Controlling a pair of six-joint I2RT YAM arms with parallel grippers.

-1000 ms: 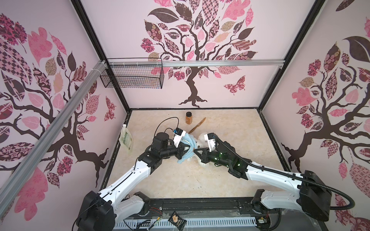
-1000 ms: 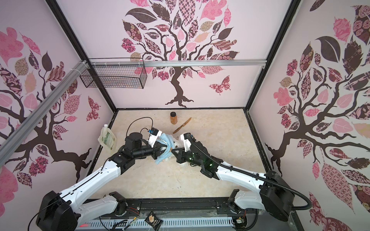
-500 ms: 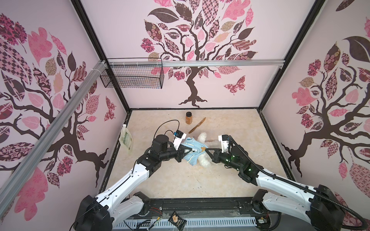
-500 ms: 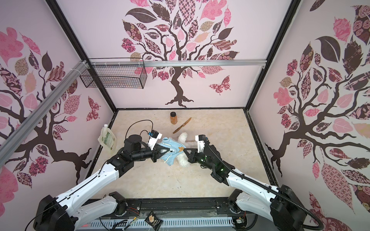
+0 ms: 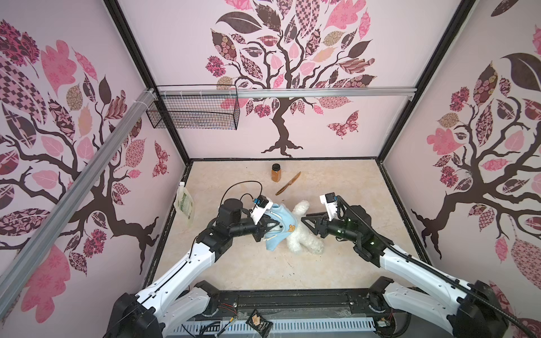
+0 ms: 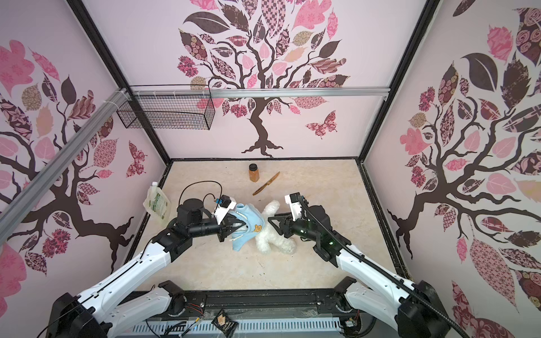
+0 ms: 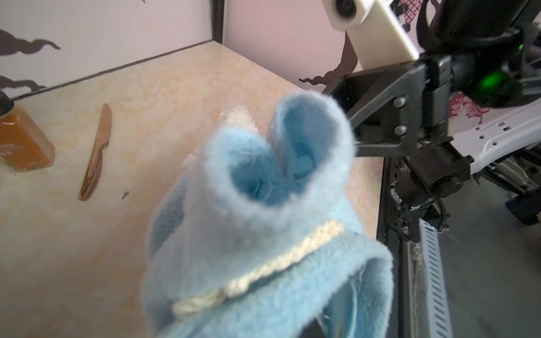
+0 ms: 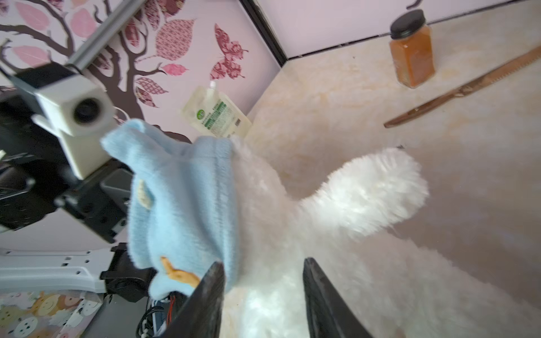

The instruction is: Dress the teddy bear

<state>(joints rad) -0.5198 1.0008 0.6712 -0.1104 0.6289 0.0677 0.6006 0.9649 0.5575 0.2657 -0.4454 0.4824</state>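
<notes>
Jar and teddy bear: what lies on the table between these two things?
A wooden knife lies between the jar and the teddy bear, touching neither; both top views show it.

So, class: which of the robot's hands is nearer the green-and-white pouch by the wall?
Left. The left hand, shut on the blue shirt, sits closer to the pouch; the right hand is farther off, beyond the teddy bear.

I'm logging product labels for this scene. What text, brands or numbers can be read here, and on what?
No text reads clearly.
white pouch: green print, too blurred to read.
amber jar: faint label lettering, unreadable.
dark packet: too small to read.
light blue shirt: picture only, no words.
</notes>
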